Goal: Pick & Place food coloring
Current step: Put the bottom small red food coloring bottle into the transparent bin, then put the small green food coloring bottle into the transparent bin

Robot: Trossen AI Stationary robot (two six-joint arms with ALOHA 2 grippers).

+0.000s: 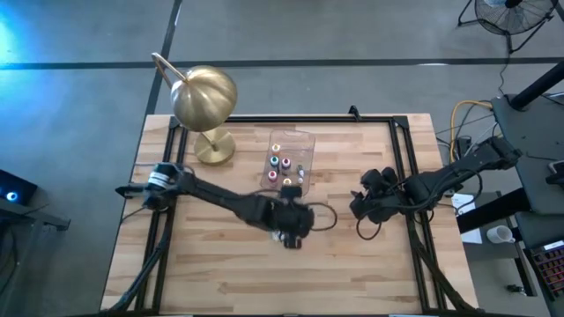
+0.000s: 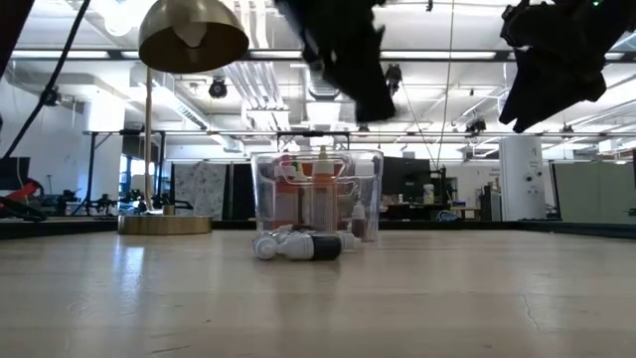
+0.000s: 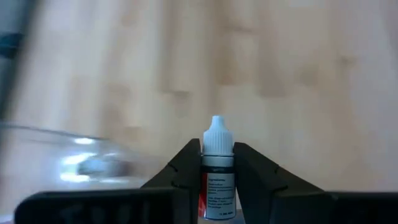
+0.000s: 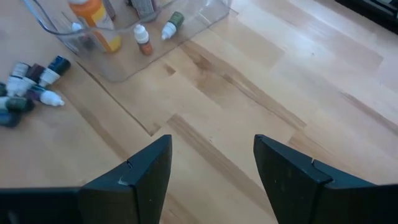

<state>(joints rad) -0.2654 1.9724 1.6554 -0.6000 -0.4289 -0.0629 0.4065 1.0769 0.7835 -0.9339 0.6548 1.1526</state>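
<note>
While your left claw (image 3: 217, 180) clamps a white-capped food coloring bottle (image 3: 217, 163) above the surface (image 1: 220, 273) near the clear tub (image 1: 304, 141), your right claw (image 4: 211, 165) hangs released over bare wood.

Wooden table (image 1: 220, 282): lamp (image 1: 204, 99), tub (image 1: 291, 158), bottles (image 2: 296, 245).

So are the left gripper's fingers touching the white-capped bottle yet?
Touching. The left wrist view shows the fingers pressed against both sides of the white-capped bottle, with no gap on either side.
</note>
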